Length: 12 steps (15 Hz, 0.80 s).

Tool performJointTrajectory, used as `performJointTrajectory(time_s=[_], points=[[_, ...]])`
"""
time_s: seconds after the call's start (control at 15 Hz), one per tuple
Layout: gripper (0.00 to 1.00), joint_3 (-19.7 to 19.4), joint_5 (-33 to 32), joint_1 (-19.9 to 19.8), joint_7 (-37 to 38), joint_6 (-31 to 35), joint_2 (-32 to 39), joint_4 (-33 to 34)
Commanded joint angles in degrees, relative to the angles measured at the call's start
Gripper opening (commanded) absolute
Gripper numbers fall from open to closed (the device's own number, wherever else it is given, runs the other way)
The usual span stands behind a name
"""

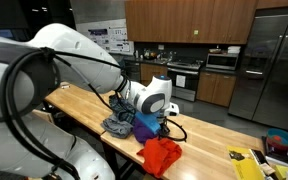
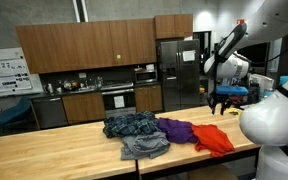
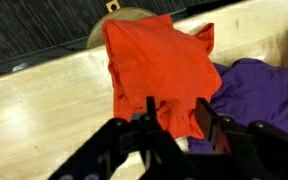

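Note:
An orange-red cloth [image 3: 159,65] lies crumpled on the wooden table [image 3: 44,110], and a purple cloth [image 3: 256,88] touches its side. My gripper [image 3: 177,118] is open and empty, its two black fingers hanging over the far edge of the orange-red cloth. In an exterior view the gripper [image 2: 221,100] hovers a little above the orange-red cloth [image 2: 214,138], which lies beside the purple cloth [image 2: 176,129]. In an exterior view the arm's white wrist [image 1: 152,99] stands over the purple cloth [image 1: 144,127] and the orange-red cloth [image 1: 162,153].
A dark blue patterned garment [image 2: 132,124] and a grey denim piece [image 2: 144,147] lie next to the purple cloth. A yellow object [image 1: 246,162] and a teal bowl [image 1: 281,142] sit at the table's end. The table edge [image 3: 44,65] runs close in front of the orange-red cloth. Kitchen cabinets stand behind.

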Motion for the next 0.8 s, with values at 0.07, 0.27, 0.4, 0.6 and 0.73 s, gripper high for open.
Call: performJointTrajectory(time_s=[0.07,0.27,0.4,0.6,0.73], points=[[0.84,-0.7,0.6,0.5,0.3,-0.7,4.0,3.9],[1.00,-1.7,1.1,1.1,-1.6,-1.2,9.3,8.3],[1.00,-2.3,1.9,1.7,-3.3,-2.1,14.2,12.7],[1.00,-2.7,4.3,2.8,-6.7,-4.2,21.2,19.3],[1.00,-2.4,6.6,3.2,-9.5,-6.4,25.7,23.9]])
